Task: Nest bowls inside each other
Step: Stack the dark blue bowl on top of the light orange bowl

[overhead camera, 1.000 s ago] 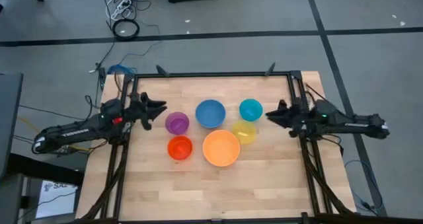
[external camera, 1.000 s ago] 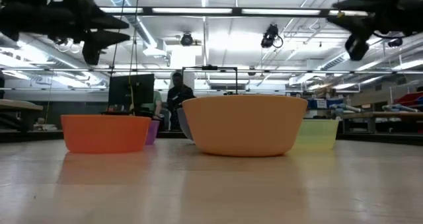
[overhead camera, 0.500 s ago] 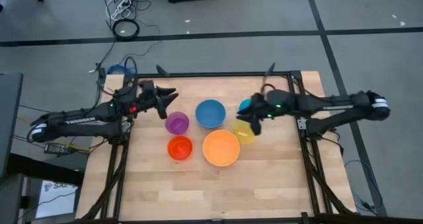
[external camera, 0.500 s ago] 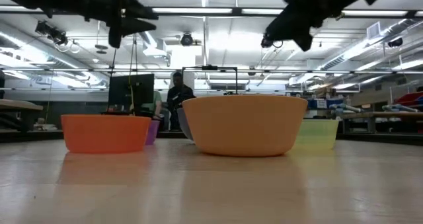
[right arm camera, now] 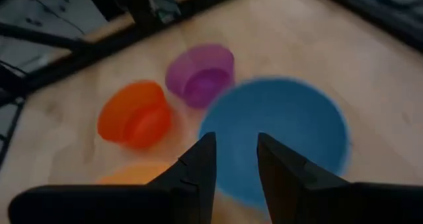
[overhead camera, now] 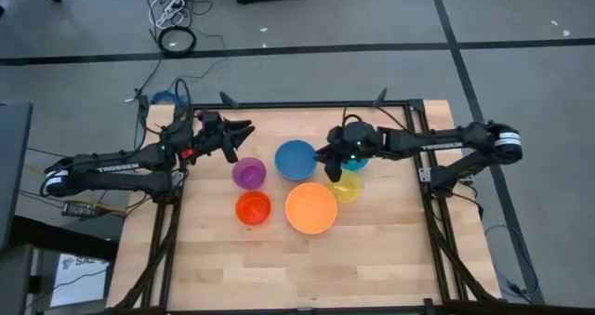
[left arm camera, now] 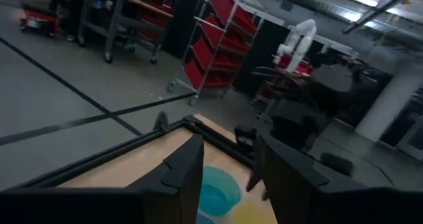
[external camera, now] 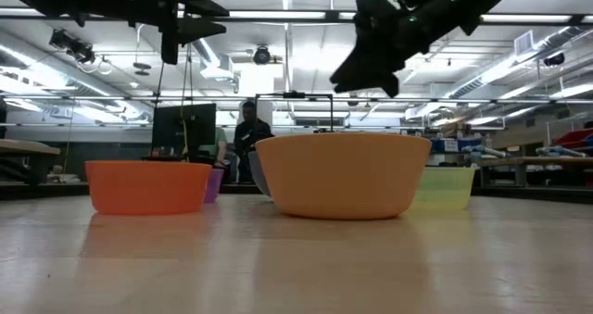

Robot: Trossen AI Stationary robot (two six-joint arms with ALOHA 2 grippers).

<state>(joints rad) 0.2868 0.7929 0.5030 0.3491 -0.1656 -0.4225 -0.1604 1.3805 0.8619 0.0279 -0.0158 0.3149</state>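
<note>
Six bowls stand apart on the wooden table [overhead camera: 372, 259]: purple [overhead camera: 248, 173], blue [overhead camera: 296, 159], teal [overhead camera: 357, 164], yellow [overhead camera: 347, 189], large orange [overhead camera: 310, 208] and red-orange [overhead camera: 253, 207]. My right gripper [overhead camera: 327, 164] hangs open, tipped downward, above the gap between the blue and teal bowls and hides part of the teal one. In its wrist view the right gripper [right arm camera: 234, 159] looks onto the blue bowl [right arm camera: 291, 138]. My left gripper [overhead camera: 245, 130] is open, level and high above the table, beyond the purple bowl.
A black frame [overhead camera: 307, 104] runs along the table's far edge and sides. Bare wood lies between the bowls and the table's near edge. In the low view the large orange bowl [external camera: 343, 175] stands in front, and a person [external camera: 248, 133] is far behind the table.
My right gripper has swung from the table's right edge toward the left, out over the teal and blue bowls, and has tipped downward. My left gripper has risen and gone a little toward the table's far edge. The bowls have not moved.
</note>
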